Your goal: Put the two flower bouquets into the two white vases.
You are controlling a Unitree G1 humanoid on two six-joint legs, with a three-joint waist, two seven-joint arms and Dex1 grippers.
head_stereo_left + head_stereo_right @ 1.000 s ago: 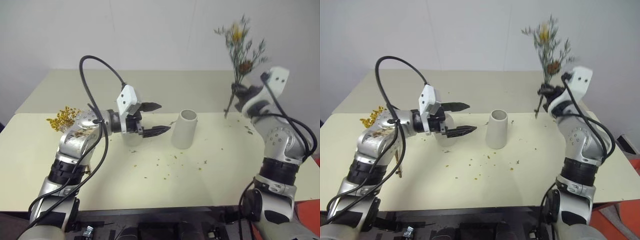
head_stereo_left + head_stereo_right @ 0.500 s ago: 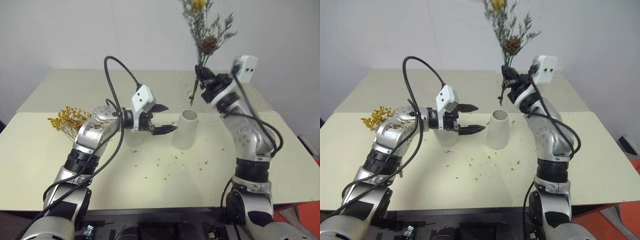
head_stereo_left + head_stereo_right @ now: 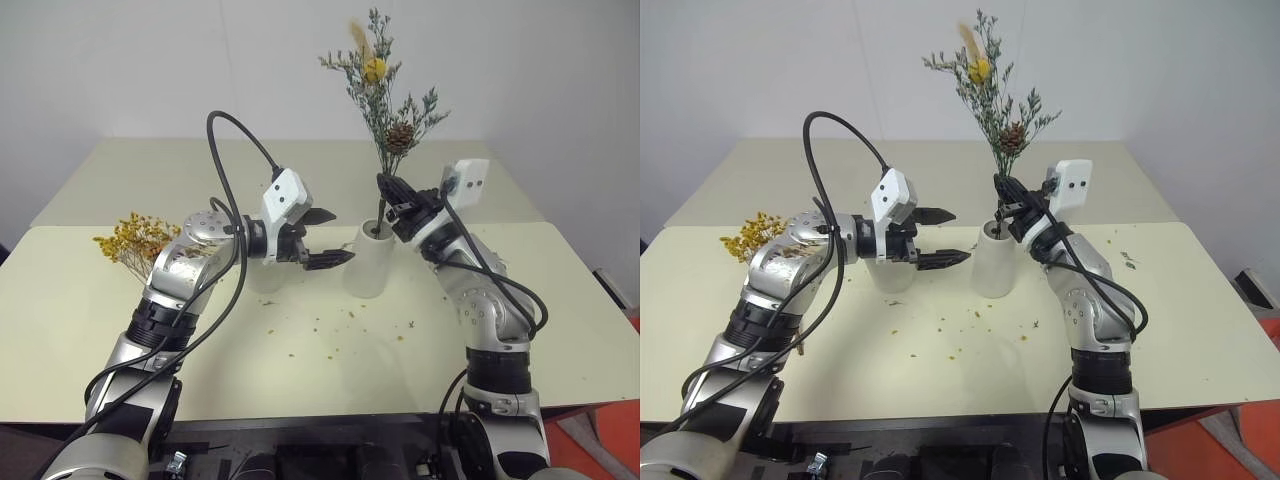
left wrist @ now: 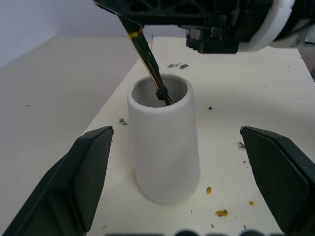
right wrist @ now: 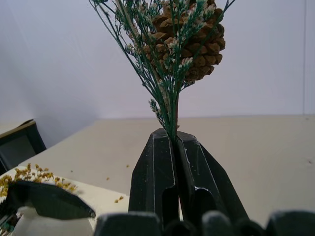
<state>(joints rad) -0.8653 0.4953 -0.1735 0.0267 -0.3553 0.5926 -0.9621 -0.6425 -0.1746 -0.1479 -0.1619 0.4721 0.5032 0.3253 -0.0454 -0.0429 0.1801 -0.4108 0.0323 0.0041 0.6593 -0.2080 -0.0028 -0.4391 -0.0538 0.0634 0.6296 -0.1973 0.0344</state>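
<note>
Above the table (image 3: 560,330), the right claw (image 3: 392,205) clamps a grey-green sprig bunch (image 3: 385,110) with one yellow ball flower and one pine cone, stems inside the cylinder vase (image 3: 368,262). Beside it, the left claw (image 3: 325,237) gapes wide. One yellow-orange bunch (image 3: 132,238) lies at left.

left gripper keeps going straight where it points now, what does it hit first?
Most likely the cylinder vase: it stands dead ahead between the open fingers of the left gripper, the sprig bunch stems already in its mouth. Depth unclear.
</note>
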